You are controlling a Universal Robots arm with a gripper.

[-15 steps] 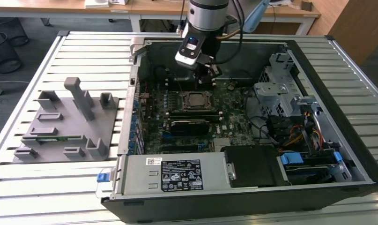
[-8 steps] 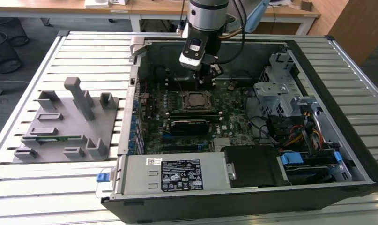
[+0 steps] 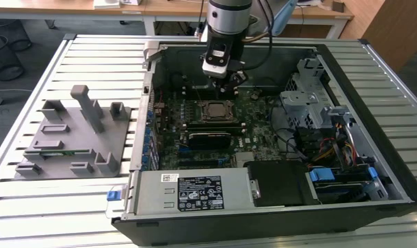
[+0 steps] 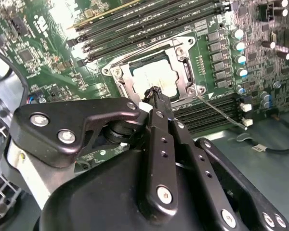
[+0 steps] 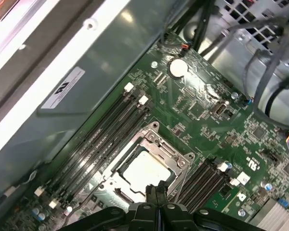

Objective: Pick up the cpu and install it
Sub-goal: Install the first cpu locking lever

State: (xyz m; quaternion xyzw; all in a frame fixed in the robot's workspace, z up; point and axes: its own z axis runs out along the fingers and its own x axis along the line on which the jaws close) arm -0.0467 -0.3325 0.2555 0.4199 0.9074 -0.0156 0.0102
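fingers: one pair, pressed together, nothing between them.
cpu: one, silver face up, seated in the socket, just past the fingertips, not gripped.
socket: one, on the green motherboard.
case: one, open, on the slatted bench.

One cpu, one gripper.

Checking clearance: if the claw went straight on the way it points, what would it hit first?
Probably the cpu, seated inside the socket frame, near its edge, where the claw lines up in both wrist views. Depth is unclear; the frame itself could come first.
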